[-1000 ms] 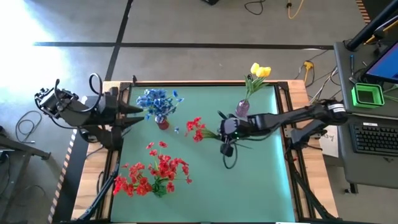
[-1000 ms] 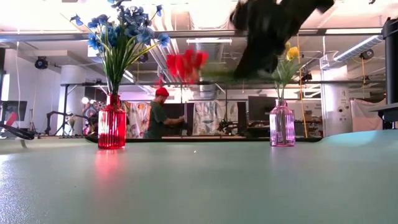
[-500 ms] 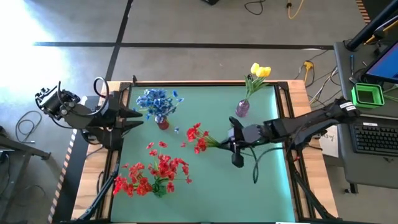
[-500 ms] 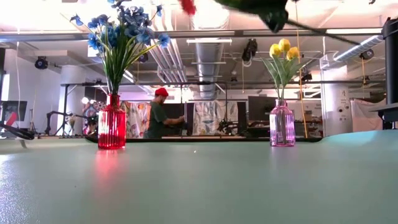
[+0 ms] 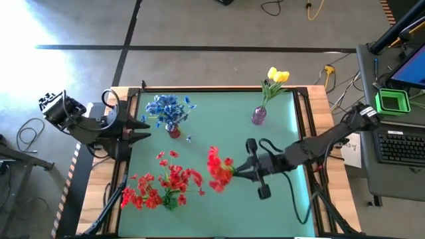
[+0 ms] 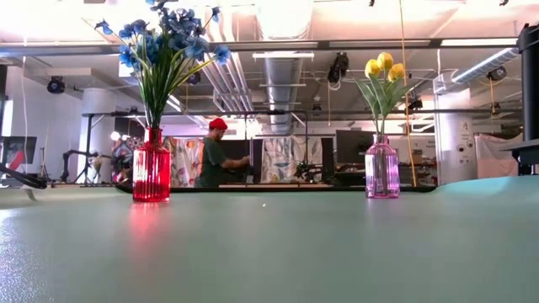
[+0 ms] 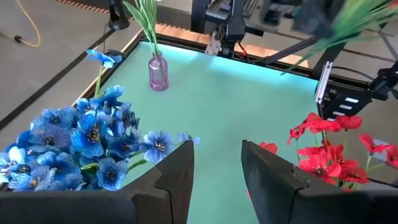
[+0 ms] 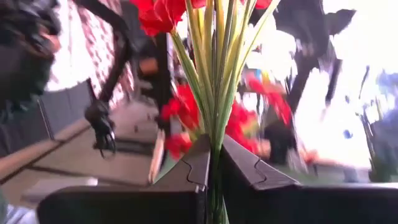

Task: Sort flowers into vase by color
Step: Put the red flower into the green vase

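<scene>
Your right claw is pinched on the green stems of a red bunch, held above the table between the pink vase and the red flowers in the near-left corner. In the right wrist view the stems run straight up between the pressed-together fingers, so the grip looks centred.

Judgement on the step: the bunch is being carried toward the other red flowers. Keep the stems pointing down before lowering, and keep the blooms clear of the red vase with the blue flowers, which stands just beyond your path. Release only once the stem ends are seated; a loose bunch will likely splay.

Your left claw waits at the table's left edge beside the red vase, fingers spread partway, nothing between them.

Hard to make out:
- Whether the near-left red flowers stand in a vase or lie on the table; no vessel shows from above.
- The low view shows neither arm nor the carried bunch, only the two vases and a person in the room behind.
- The background of the right wrist view is smeared; the stem ends below the fingers are hidden.
- The yellow buds lean out past the table's far edge.
</scene>
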Available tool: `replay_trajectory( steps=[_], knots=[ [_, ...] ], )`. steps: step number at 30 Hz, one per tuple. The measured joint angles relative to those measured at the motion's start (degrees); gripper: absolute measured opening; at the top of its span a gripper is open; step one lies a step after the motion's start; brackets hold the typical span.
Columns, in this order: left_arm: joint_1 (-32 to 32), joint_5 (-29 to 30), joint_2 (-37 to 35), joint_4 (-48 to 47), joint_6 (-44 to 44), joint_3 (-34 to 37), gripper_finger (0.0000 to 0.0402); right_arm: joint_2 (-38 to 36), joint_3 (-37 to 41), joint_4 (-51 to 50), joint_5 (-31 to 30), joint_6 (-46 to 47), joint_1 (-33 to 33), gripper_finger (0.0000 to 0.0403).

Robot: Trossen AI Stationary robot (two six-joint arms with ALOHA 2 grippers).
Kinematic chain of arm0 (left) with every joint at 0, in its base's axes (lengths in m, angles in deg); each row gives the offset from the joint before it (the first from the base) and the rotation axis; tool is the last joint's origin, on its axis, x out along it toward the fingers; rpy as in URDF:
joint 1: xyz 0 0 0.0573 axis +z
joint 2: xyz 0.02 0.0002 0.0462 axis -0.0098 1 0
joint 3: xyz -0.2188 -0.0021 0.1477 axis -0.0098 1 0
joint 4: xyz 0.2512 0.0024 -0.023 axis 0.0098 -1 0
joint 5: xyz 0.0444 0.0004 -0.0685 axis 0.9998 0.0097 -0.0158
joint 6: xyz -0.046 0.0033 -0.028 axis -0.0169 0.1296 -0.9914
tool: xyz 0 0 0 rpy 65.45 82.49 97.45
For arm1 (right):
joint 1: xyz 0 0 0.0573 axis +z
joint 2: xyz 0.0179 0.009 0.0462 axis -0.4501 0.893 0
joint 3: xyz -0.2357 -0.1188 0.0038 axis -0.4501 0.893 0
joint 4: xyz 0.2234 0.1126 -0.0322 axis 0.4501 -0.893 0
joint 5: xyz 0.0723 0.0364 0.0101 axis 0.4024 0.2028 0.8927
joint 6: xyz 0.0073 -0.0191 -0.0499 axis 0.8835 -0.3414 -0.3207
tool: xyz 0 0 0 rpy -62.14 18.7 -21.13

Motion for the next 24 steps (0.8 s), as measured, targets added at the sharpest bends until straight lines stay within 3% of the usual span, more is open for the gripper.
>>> replay_trajectory(
  steps=[7,19,24],
  knots=[
    [0.0,0.2,0.2,0.6,1.1,0.0,0.0123,6.9,0.0,21.2,0.3,-10.1,4.3,0.0018],
    [0.0,3.7,1.8,1.9,6.1,0.4,0.0123,25.4,0.0,58.2,0.0,-15.1,4.7,0.0018],
    [0.0,3.7,1.7,3.2,6.5,0.4,0.0123,32.9,-4.4,65.3,-0.7,-17.8,4.7,0.0017]
  ],
)
